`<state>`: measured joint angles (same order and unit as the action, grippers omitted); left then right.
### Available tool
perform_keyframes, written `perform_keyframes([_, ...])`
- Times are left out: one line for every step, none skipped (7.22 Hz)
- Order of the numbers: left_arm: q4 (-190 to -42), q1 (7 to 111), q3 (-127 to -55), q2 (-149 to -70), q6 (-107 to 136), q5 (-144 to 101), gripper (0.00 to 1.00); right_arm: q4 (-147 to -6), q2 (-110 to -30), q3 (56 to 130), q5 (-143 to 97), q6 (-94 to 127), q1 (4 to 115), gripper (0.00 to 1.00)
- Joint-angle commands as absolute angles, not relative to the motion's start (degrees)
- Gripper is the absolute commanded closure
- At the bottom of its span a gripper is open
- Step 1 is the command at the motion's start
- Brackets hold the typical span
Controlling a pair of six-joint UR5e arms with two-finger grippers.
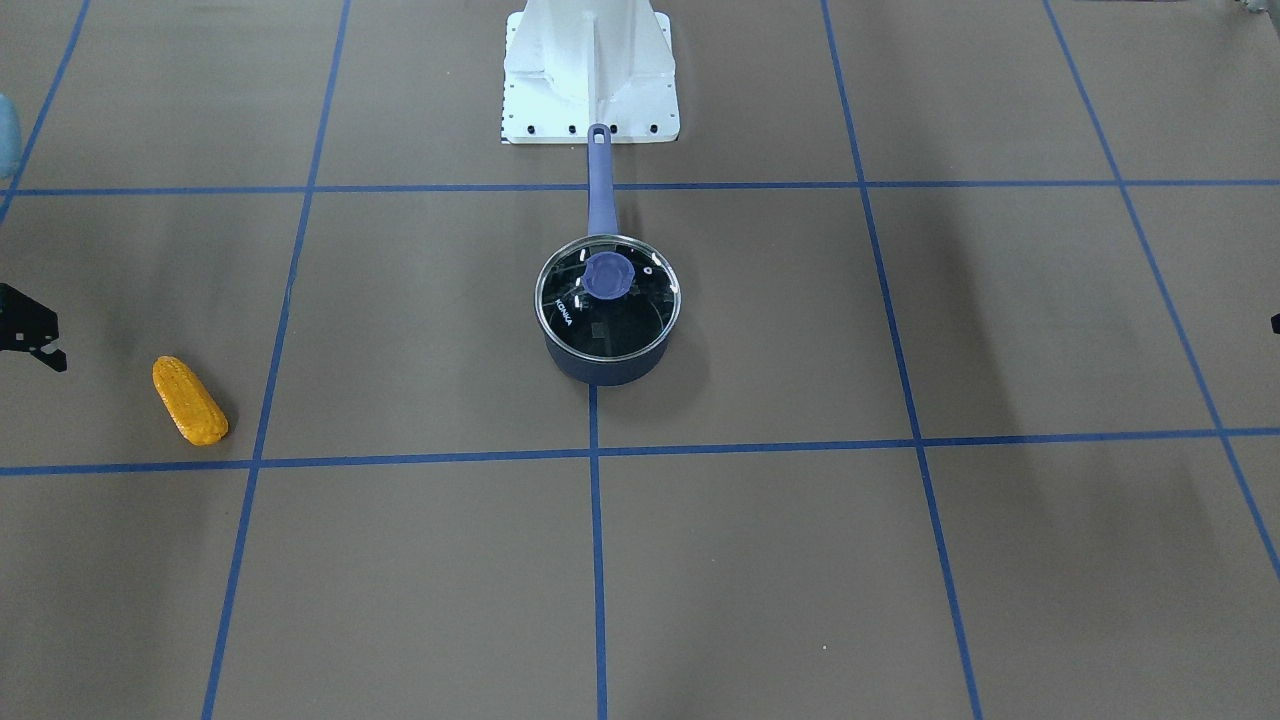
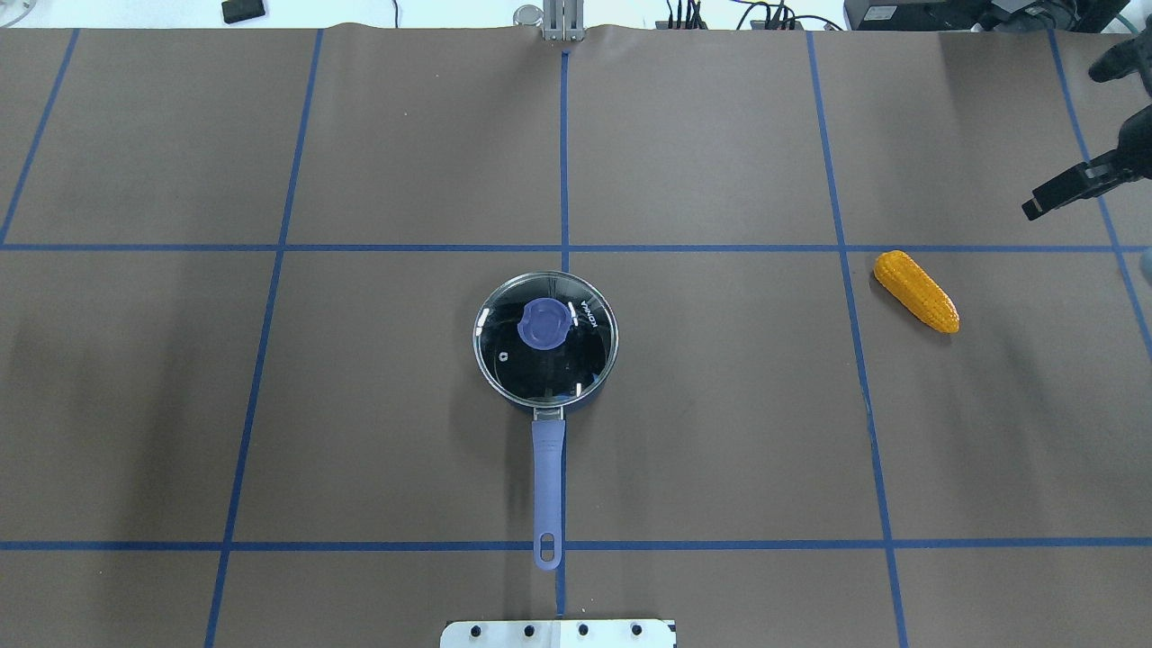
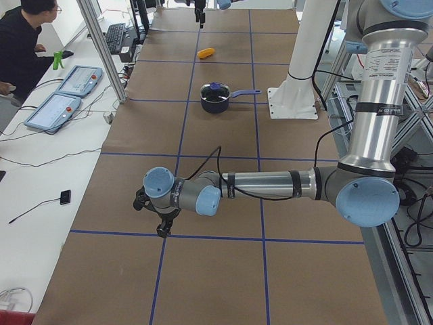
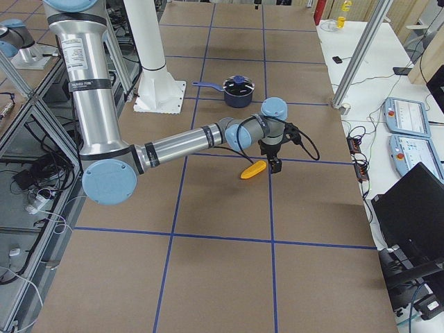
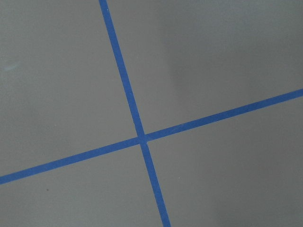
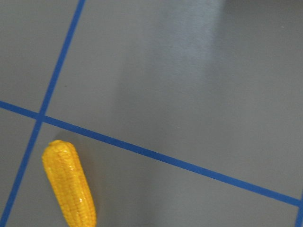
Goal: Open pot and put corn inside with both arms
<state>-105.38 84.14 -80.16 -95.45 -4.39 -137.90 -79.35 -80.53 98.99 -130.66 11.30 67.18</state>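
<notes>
The dark navy pot (image 2: 540, 407) stands at the table's middle, its long blue handle (image 2: 548, 486) pointing toward the robot base. Its glass lid (image 2: 576, 360) with the blue knob (image 2: 544, 324) sits closed on it; it also shows in the front view (image 1: 600, 370). The yellow corn (image 2: 916, 291) lies flat on the robot's right side, seen too in the front view (image 1: 189, 401) and the right wrist view (image 6: 68, 187). My right gripper (image 2: 1048, 200) hovers just beyond the corn, jaws apart and empty. My left gripper (image 3: 161, 229) points down far from the pot; it is empty, but I cannot tell whether it is open or closed.
The white robot base plate (image 1: 590, 100) stands just behind the handle's end. Blue tape lines grid the brown table cover (image 2: 360, 405). An operator (image 3: 27, 40) sits at a side bench with control tablets (image 3: 61, 95); a metal post (image 3: 101, 47) rises there.
</notes>
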Motion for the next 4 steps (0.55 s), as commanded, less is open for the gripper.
perform_keyframes([-105.47, 84.11, -79.89, -95.45, -4.39, -137.81, 0.01, -79.28, -77.8, 98.88, -130.44, 7.15, 61.72, 0.0])
perform_keyframes([-105.47, 84.11, -79.81, -95.45, -4.39, -137.81, 0.01, -79.1, -78.48, 98.96, -127.99, 7.12, 61.61, 0.0])
perform_keyframes([-105.38, 84.02, -79.8, -95.36, -4.39, -137.81, 0.01, -77.97, -78.57, 98.62, -127.1, 7.38, 61.52, 0.0])
perform_keyframes([-105.38, 83.68, -79.8, -95.36, -4.39, -137.81, 0.01, -77.87, -78.49, 97.05, -126.57, 8.51, 60.39, 0.0])
